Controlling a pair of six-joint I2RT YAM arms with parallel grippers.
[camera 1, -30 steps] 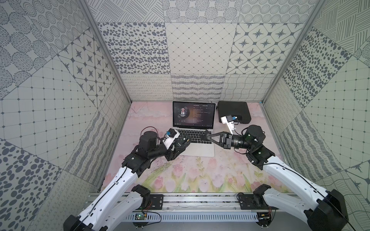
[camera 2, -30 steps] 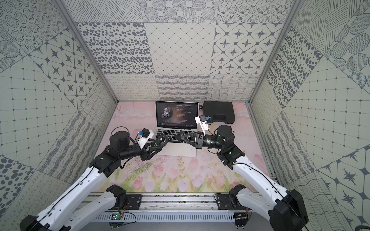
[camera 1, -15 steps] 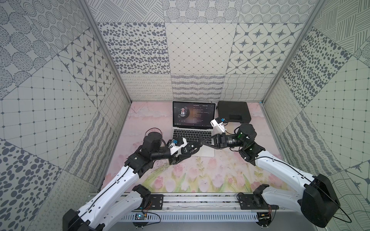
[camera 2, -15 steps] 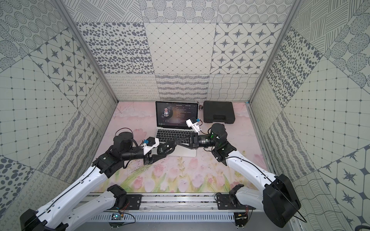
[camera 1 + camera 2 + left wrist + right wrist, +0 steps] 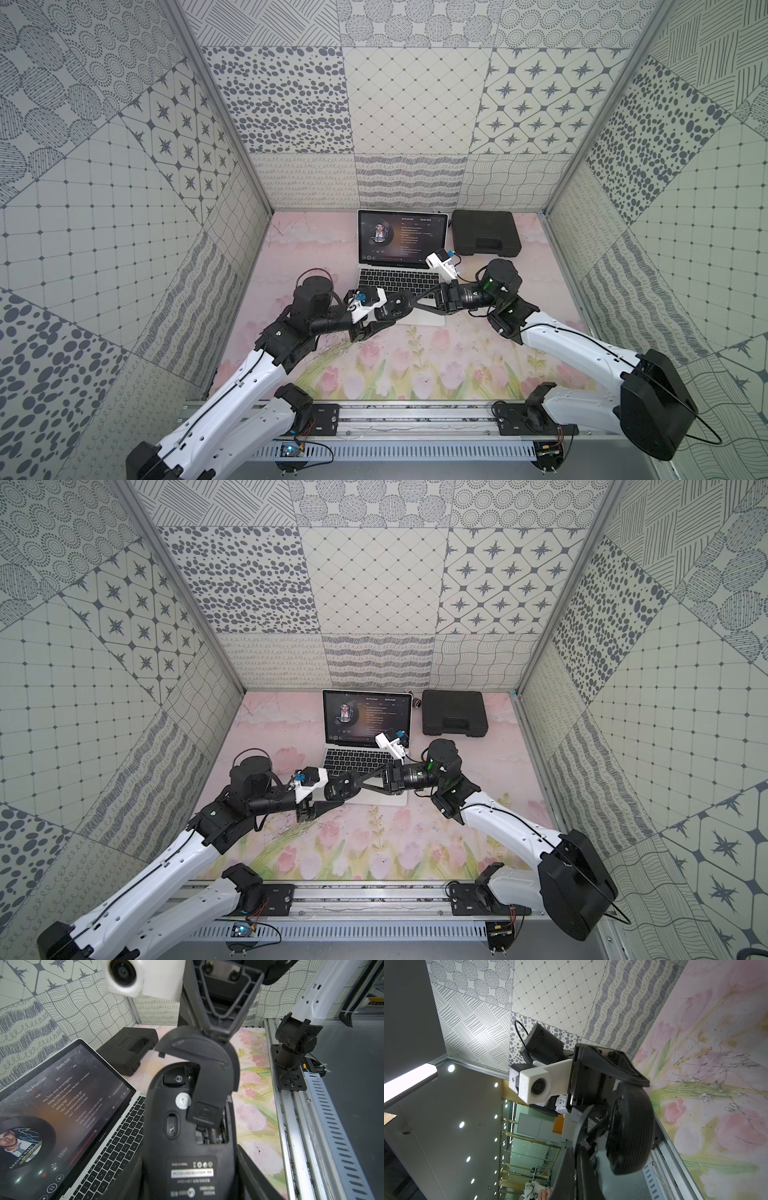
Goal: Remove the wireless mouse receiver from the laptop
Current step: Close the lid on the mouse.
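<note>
The silver laptop (image 5: 399, 282) (image 5: 361, 758) (image 5: 62, 1105) stands open at the back, its screen lit. In front of its trackpad my left gripper (image 5: 395, 316) (image 5: 191, 1167) is shut on the black mouse (image 5: 343, 787) (image 5: 187, 1147) (image 5: 631, 1130), underside up. My right gripper (image 5: 415, 305) (image 5: 359, 786) is shut on the curved black cover (image 5: 197, 1059), which lies partly over the mouse's open bottom. The wireless mouse receiver (image 5: 175, 1080), a tiny black stub with a round mark, sits in a slot inside the mouse.
A flat black toolbox (image 5: 486, 239) (image 5: 453, 717) (image 5: 128, 1049) lies right of the laptop at the back. The floral mat (image 5: 395, 374) reaches forward to the metal rail (image 5: 415, 415). Patterned walls close in the left, right and back.
Both grippers have come together in front of the laptop: the left moved right with the mouse, the right moved left with the cover until it met the mouse.
</note>
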